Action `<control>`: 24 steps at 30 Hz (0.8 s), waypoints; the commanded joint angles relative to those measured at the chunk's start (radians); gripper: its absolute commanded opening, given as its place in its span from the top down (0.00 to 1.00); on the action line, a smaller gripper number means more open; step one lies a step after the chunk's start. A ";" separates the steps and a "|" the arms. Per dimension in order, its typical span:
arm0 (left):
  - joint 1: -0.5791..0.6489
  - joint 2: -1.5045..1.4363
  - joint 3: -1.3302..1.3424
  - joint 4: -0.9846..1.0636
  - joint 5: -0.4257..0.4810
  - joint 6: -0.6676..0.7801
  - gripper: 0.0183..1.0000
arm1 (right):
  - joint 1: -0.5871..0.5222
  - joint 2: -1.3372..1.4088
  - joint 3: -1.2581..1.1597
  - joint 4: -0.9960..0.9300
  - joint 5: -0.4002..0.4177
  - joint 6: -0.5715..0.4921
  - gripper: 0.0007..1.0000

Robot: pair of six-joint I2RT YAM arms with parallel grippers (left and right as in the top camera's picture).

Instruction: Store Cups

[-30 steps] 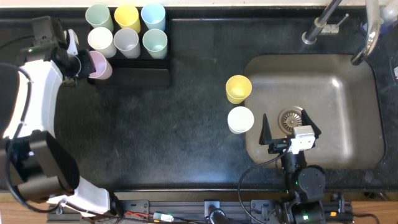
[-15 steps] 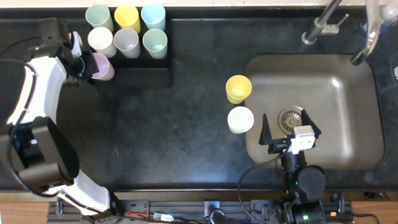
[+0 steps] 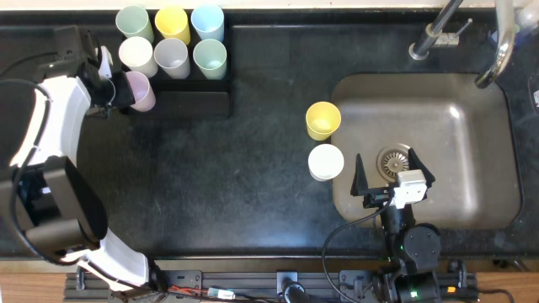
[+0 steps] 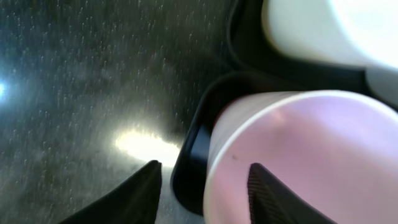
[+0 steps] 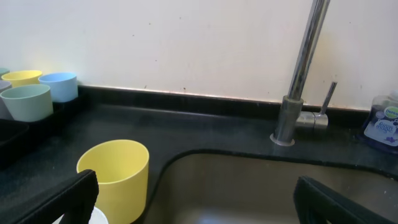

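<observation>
A pink cup (image 3: pixel 139 91) (image 4: pixel 298 155) rests at the front left slot of the black rack (image 3: pixel 198 103), which holds several pastel cups (image 3: pixel 173 55). My left gripper (image 3: pixel 115 89) (image 4: pixel 205 169) stands open astride the pink cup's near wall, one finger inside and one outside, with a gap on each side. A yellow cup (image 3: pixel 322 120) (image 5: pixel 115 177) and a white cup (image 3: pixel 326 162) stand on the counter by the sink's left rim. My right gripper (image 3: pixel 392 171) hangs open over the sink, holding nothing.
The steel sink (image 3: pixel 472 126) with its drain (image 3: pixel 393 160) takes up the right side. A tap (image 5: pixel 305 74) rises behind it, with a soap bottle (image 5: pixel 382 121) beside it. Dark counter (image 3: pixel 236 185) stretches between the rack and the sink.
My left arm shifted slightly to the right, and the pink cup stayed in the rack. The right arm and the two loose cups stayed put.
</observation>
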State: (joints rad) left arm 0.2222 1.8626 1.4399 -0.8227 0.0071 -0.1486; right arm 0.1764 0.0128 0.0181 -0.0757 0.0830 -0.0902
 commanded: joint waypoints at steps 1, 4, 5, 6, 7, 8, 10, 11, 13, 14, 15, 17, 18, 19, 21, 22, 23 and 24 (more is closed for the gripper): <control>-0.035 -0.126 0.135 -0.089 -0.071 -0.003 0.39 | -0.007 -0.009 -0.013 0.005 0.003 -0.003 0.00; -0.083 -0.172 0.249 -0.182 -0.108 -0.018 0.31 | -0.007 -0.009 -0.013 0.005 0.003 -0.003 0.00; -0.106 -0.180 0.300 -0.222 -0.122 -0.031 0.30 | -0.007 -0.009 -0.013 0.005 0.003 -0.003 0.00; -0.139 -0.180 0.366 -0.272 -0.141 -0.056 0.27 | -0.007 -0.009 -0.013 0.005 0.003 -0.003 0.00; -0.172 -0.178 0.426 -0.318 -0.157 -0.075 0.24 | -0.007 -0.009 -0.013 0.005 0.003 -0.003 0.00; -0.210 -0.171 0.482 -0.357 -0.171 -0.097 0.23 | -0.007 -0.009 -0.013 0.005 0.003 -0.003 0.01; -0.297 -0.151 0.578 -0.422 -0.191 -0.146 0.20 | -0.007 -0.009 -0.013 0.005 0.003 -0.003 0.00; -0.343 -0.141 0.615 -0.446 -0.195 -0.171 0.19 | -0.007 -0.009 -0.013 0.005 0.003 -0.003 0.00; -0.443 -0.113 0.666 -0.484 -0.195 -0.238 0.18 | -0.007 -0.009 -0.013 0.005 0.003 -0.003 0.00; -0.483 -0.100 0.674 -0.494 -0.195 -0.275 0.18 | -0.007 -0.009 -0.013 0.005 0.003 -0.003 0.00; -0.530 -0.087 0.678 -0.501 -0.192 -0.310 0.18 | -0.007 -0.009 -0.013 0.005 0.003 -0.003 0.00; -0.627 -0.053 0.677 -0.513 -0.190 -0.386 0.18 | -0.007 -0.009 -0.013 0.005 0.003 -0.003 0.00; -0.669 -0.035 0.677 -0.515 -0.188 -0.414 0.18 | -0.007 -0.009 -0.013 0.005 0.003 -0.003 0.00; -0.710 -0.017 0.677 -0.515 -0.187 -0.438 0.18 | -0.007 -0.009 -0.013 0.005 0.003 -0.003 0.00; -0.789 0.022 0.677 -0.503 -0.188 -0.464 0.18 | -0.007 -0.009 -0.013 0.005 0.003 -0.003 0.00; -0.824 0.043 0.677 -0.491 -0.188 -0.467 0.18 | -0.007 -0.009 -0.013 0.005 0.003 -0.003 0.00; -0.857 0.068 0.677 -0.480 -0.188 -0.473 0.18 | -0.007 -0.009 -0.013 0.005 0.003 -0.003 0.00; -0.880 0.090 0.677 -0.477 -0.187 -0.490 0.18 | -0.007 -0.009 -0.013 0.005 0.003 -0.003 0.00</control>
State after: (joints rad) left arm -0.5926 1.9064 2.1139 -1.3064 -0.1658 -0.5495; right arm 0.1764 0.0128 0.0181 -0.0757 0.0837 -0.0902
